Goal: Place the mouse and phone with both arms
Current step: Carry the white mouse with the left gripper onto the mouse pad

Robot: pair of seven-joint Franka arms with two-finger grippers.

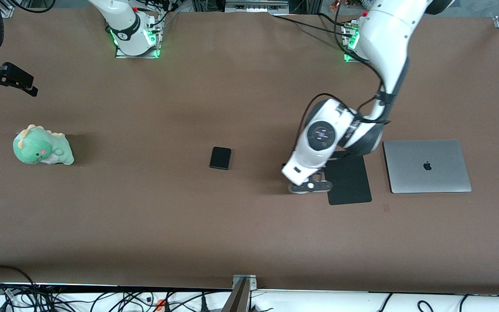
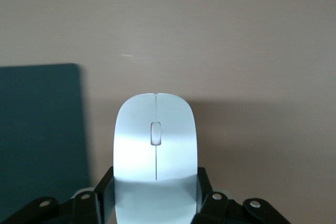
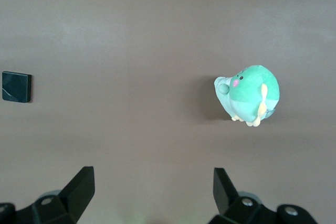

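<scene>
Presently the mouse (image 2: 155, 153) sits clamped between the fingers of the left gripper (image 1: 311, 186), lifted clear of the table (image 1: 249, 234), just beside the black mouse pad (image 1: 349, 182) on its right-arm side. A closed laptop (image 1: 427, 166) lies next to the pad, toward the left arm's end. The phone (image 1: 220, 158) lies mid-table, well apart. The right gripper (image 3: 152, 190) waits, fingers wide, over bare table near a green plush dinosaur (image 1: 41, 146).

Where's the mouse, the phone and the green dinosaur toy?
mouse (image 2: 155, 142): left wrist view, on its top by the scroll wheel.
phone (image 1: 220, 158): front view, middle of its black face.
green dinosaur toy (image 1: 41, 149): front view, on its head.
</scene>
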